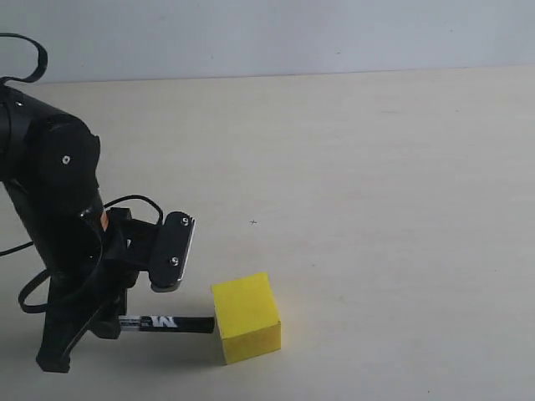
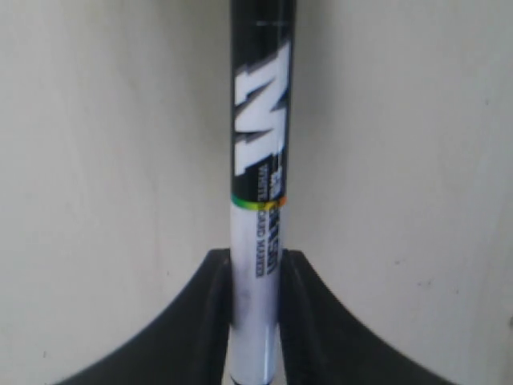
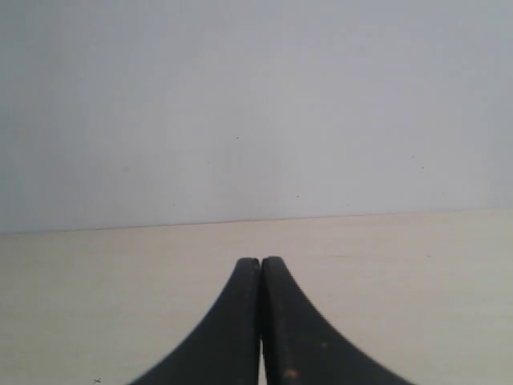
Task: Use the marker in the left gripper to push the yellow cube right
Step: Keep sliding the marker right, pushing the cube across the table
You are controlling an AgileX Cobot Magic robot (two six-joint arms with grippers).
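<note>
Yellow and matte, the yellow cube (image 1: 246, 317) sits on the pale beige surface (image 1: 376, 209) in the lower middle of the exterior frame, a little left of centre, turned slightly so that one corner faces the camera. Just to its left the marker (image 1: 167, 322) lies nearly level and low over the surface, its black end pointing right at the cube's left face. The tip reaches that face and appears to touch it low down, though the contact is too fine to be sure of.

In the left wrist view the left hand (image 2: 255, 261) is gripping the marker. Its two curved black fingers (image 2: 212, 297) press the white barrel from either side at the bottom of the frame. From there the barrel runs up the middle of the frame, past a thin coloured band into the black part with a large white letter. The cube does not appear in that view.

A thick black arm (image 1: 50, 167) fills the left edge of the exterior frame, with a cable (image 1: 25, 58) looping at the upper left.

In the right wrist view the right hand (image 3: 260, 265) is closed, fingertips pressed together with nothing between them. It hangs above bare surface, with a pale grey wall (image 3: 256, 104) behind.
</note>
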